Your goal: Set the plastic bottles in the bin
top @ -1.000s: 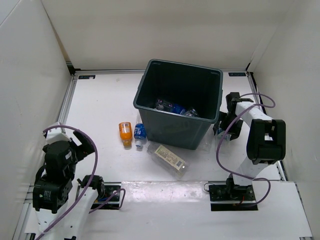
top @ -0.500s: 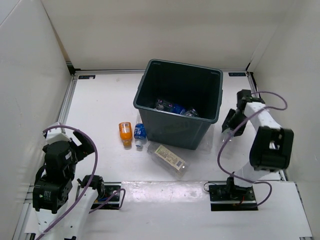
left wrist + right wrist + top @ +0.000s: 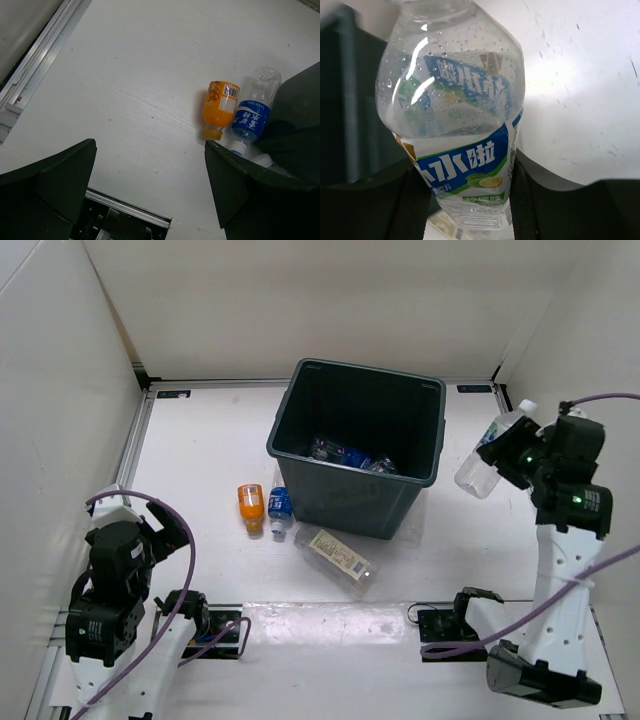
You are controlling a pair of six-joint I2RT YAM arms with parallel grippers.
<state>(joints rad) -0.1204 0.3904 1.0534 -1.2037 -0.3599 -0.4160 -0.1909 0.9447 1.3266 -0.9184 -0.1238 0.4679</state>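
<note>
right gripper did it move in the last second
Yes. The right gripper has swung right, away from the bin's right wall, and now holds a clear bottle.

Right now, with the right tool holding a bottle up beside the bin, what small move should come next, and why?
Probably swing the right tool left until the bottle is over the bin mouth. The bottle hangs in the air outside the right rim, so letting go here would likely miss.
</note>
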